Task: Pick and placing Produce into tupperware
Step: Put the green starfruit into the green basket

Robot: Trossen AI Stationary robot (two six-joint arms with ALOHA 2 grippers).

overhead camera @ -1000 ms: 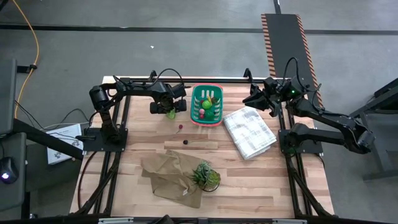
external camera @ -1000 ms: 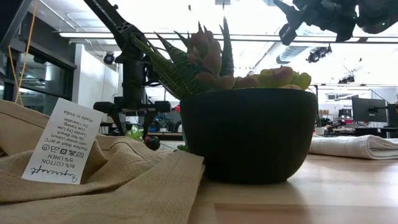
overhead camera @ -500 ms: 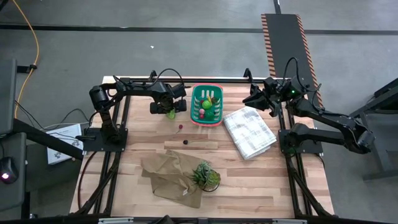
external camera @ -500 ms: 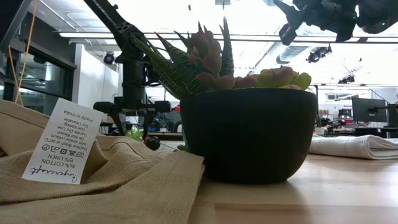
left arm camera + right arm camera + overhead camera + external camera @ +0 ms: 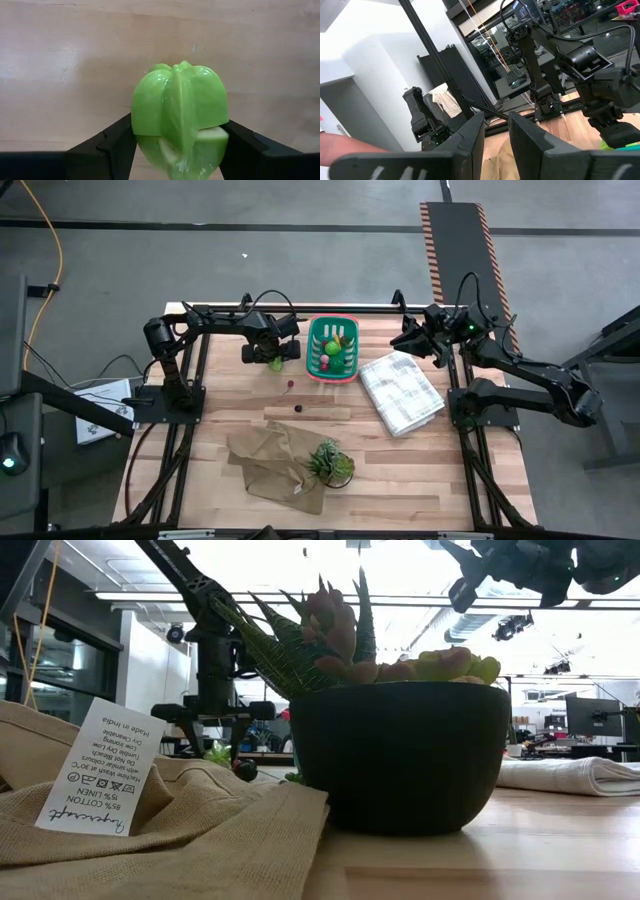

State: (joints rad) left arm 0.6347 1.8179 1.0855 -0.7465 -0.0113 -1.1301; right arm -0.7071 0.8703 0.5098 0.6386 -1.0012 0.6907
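Seen from above, the left gripper (image 5: 272, 361) is found low over the table (image 5: 420, 470) just left of the teal basket (image 5: 333, 348), with a light green fruit (image 5: 275, 364) between its fingers. The basket already holds several pieces; two small balls, one red and one near-black, are left on the wood in front of it. The right gripper (image 5: 405, 338) is parked above the far right corner, near the folded white cloth (image 5: 401, 392). How the fruit is gripped cannot be made out from this height.

From table level, most is blocked by a dark plant pot (image 5: 400, 755) and a tan cloth (image 5: 160, 830); only a sliver of green (image 5: 217, 753) is glimpsed beneath the left arm, and the basket is hidden.

At the left wrist, the grip is shown plainly: the ridged green fruit (image 5: 180, 117) is clamped at its widest flanks by both dark fingers (image 5: 117, 145). It is judged a light, hollow, glossy plastic, stiff but slippery, so the flat faces between ridges are the better hold, and little force is needed.

At the right wrist, the fingers (image 5: 470, 137) are seen nearly together, holding nothing, pointed at the room.
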